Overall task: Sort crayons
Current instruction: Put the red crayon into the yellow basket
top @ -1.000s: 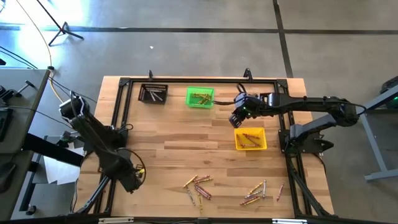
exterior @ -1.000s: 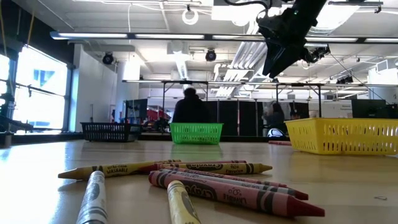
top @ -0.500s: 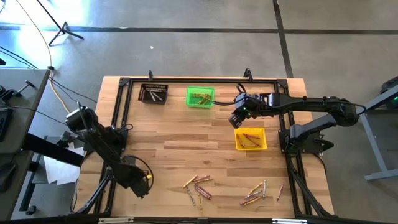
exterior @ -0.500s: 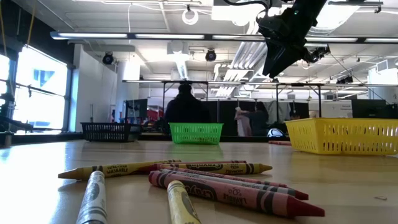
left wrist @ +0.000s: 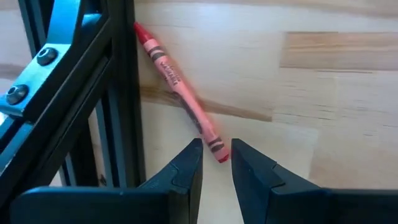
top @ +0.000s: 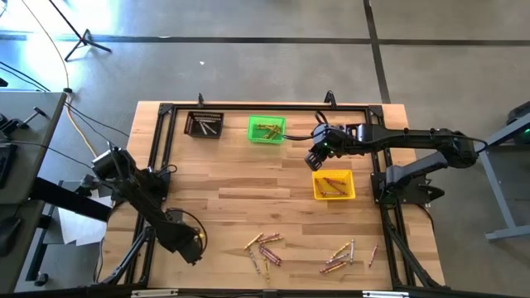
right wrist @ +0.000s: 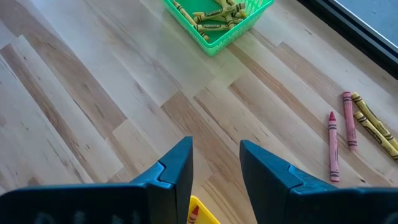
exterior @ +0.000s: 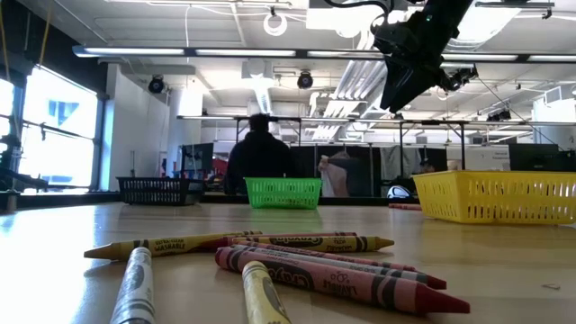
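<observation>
A red crayon [left wrist: 177,87] lies flat on the wood beside the black frame rail [left wrist: 121,93] at the table's near left. My left gripper [left wrist: 216,148] is low over it, open, with one fingertip on either side of the crayon's near end [left wrist: 219,155]; I cannot tell whether they touch it. In the high view the left gripper [top: 193,247] hides this crayon. My right gripper [right wrist: 214,149] is open and empty, hovering between the green bin [top: 266,128] and the yellow bin [top: 333,184]. Loose crayons lie in two groups near the front edge [top: 263,248] [top: 341,255].
A black bin [top: 204,124] with greyish crayons stands at the far left. The green bin [right wrist: 217,18] holds yellow-gold crayons and the yellow bin holds reddish ones. Four crayons [right wrist: 348,134] lie on the wood by the far rail. People move in the room behind [exterior: 259,157].
My left gripper has moved down and a little sideways, ending low over the wood. My right gripper has kept still. A person behind the table has walked across the room.
</observation>
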Robot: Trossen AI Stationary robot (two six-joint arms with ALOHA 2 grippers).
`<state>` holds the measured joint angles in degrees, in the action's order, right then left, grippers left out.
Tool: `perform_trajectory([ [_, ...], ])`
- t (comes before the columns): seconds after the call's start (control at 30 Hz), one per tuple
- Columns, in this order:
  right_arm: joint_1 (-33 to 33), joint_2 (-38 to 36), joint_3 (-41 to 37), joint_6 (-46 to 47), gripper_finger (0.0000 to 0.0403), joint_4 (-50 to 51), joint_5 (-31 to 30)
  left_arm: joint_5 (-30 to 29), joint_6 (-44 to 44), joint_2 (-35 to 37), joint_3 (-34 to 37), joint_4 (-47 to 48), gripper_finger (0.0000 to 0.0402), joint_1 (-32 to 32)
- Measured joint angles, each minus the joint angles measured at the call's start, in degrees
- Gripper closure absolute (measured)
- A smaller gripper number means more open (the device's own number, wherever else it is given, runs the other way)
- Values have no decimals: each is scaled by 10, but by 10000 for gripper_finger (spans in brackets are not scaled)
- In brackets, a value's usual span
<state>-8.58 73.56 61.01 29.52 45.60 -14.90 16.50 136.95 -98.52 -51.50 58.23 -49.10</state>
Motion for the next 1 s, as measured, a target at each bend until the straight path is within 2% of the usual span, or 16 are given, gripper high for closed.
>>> perform_trajectory([
  [0.13, 0, 0, 0, 0, 286, 0, 0, 35, 8, 0, 24, -29, 331, 0],
  [0.27, 0, 0, 0, 0, 286, 1, 0, 32, 11, 3, 46, -72, 331, 2],
  [0.5, 0, 0, 0, 0, 286, 1, 0, 36, -8, 3, 57, -80, 339, 13],
  [0.77, 0, 0, 0, 0, 286, 0, -16, 29, -38, 9, 46, -75, 394, 13],
  [1.0, -4, 0, 0, 0, 286, -5, -16, -17, -42, 50, 31, -68, 400, 16],
])
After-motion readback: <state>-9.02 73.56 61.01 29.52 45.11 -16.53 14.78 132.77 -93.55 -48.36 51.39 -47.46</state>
